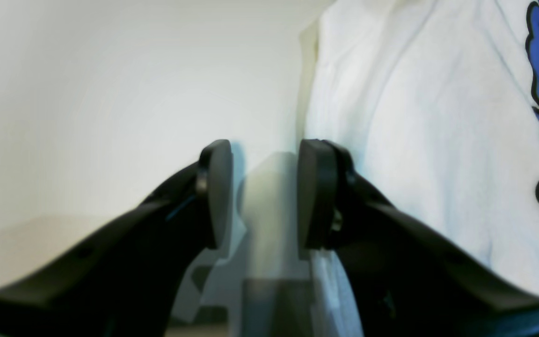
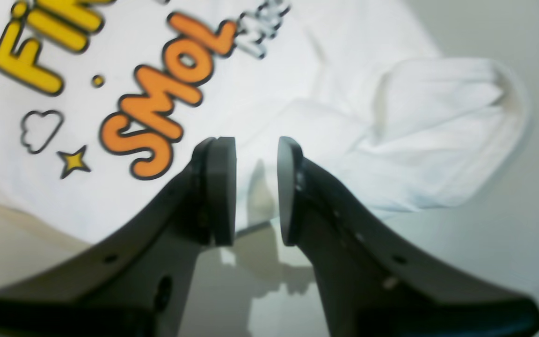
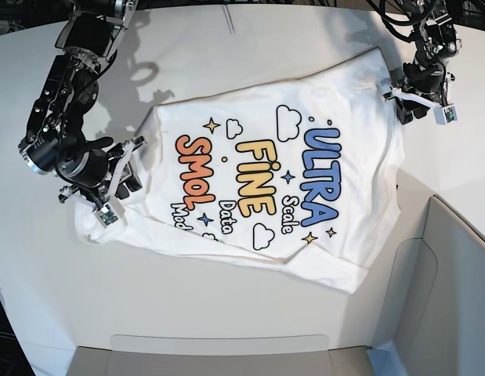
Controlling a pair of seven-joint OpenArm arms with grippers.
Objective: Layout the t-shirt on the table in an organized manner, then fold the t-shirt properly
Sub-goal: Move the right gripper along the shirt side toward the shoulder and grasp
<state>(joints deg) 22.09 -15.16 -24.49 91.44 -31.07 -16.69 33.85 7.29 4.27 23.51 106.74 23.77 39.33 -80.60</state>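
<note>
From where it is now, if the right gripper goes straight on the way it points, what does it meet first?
Most likely the white printed cotton t-shirt: the open right gripper points at its plain fabric beside the bunched sleeve. How far off it is stays unclear.

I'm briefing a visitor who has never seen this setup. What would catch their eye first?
First, the t-shirt, spread print-up across the middle of the white table, with loud blue, yellow and orange lettering among clouds and stars. Next, the two black arms flanking it: the right gripper beside a crumpled sleeve, the left gripper at the opposite edge, both open.
</note>
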